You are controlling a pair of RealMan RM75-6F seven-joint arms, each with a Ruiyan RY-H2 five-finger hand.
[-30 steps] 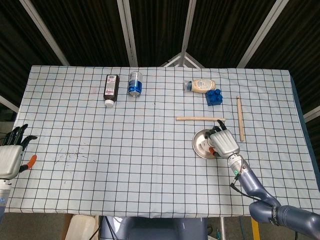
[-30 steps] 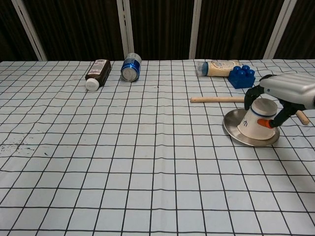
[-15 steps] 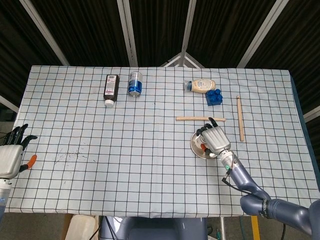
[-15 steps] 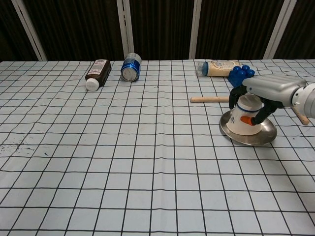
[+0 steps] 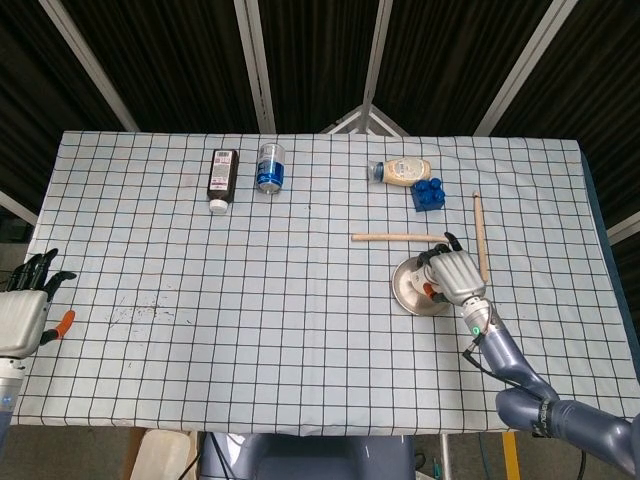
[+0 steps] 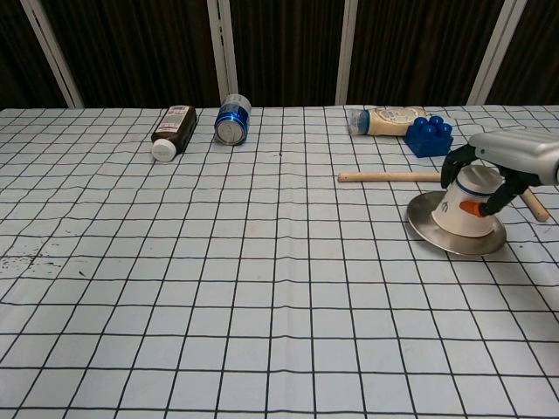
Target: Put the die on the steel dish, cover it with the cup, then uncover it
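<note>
right hand [image 6: 498, 170] was wrapped round upside-down cup [image 6: 469, 202], cup sat on steel dish [image 6: 432, 229]. die not visible, presumably under cup, couldn't tell. left hand [image 5: 22, 312] hung well left of dish, off table edge, fingers spread, holding nothing.

risks: dish looked light, might slide or tip with cup if lift came off-centre; die could get dragged off dish.

count: one cup, one dish, two wooden sticks [image 6: 386, 176] just behind dish, one blue block [image 6: 428, 136], one squeeze bottle [image 6: 389, 120], one can [image 6: 232, 120], one dark bottle [image 6: 172, 131].
</note>
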